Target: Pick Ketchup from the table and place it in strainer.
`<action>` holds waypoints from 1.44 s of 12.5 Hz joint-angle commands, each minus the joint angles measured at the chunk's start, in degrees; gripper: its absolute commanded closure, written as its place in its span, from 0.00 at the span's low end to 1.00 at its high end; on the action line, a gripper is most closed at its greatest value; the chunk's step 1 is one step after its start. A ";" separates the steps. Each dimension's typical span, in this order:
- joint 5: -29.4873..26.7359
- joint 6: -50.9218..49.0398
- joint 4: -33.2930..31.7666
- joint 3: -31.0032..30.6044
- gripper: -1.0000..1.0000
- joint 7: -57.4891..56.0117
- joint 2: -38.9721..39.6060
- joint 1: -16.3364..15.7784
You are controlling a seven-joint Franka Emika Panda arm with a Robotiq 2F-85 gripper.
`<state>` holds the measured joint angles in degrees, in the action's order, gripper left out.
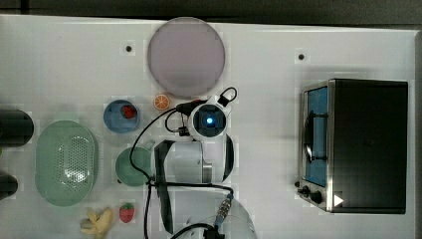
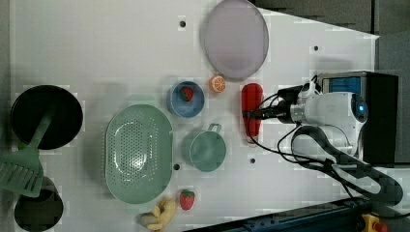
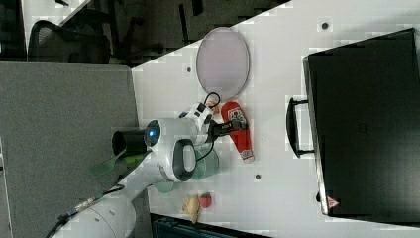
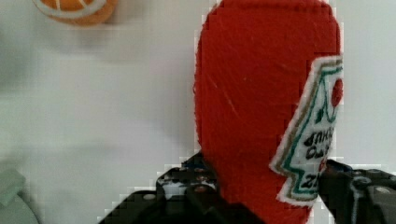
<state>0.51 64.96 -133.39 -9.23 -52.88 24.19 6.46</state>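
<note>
Ketchup (image 4: 261,107) fills the wrist view, lying flat on the white bench (image 2: 96,48) with the jaws part-open astride its middle, contact unclear. Open bench lies beyond. At nine o'clock in the left view, past the mug (image 2: 207,150), sits the strainer (image 2: 139,159).

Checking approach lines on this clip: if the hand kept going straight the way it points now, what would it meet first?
The ketchup. The hand points down at the table, one finger on each side of the lying bottle; beneath that lies only the tabletop. Whether the fingers touch it yet is unclear.
</note>
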 commanded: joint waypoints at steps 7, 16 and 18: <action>-0.01 -23.04 4.85 -3.69 0.39 3.25 -21.82 -0.62; -3.14 -40.19 10.08 -18.83 0.39 31.80 -30.17 -2.96; -4.51 -38.05 10.12 -23.69 0.39 39.20 -28.43 -3.23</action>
<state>-2.76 26.97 -122.76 -30.55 -22.80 -6.43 4.19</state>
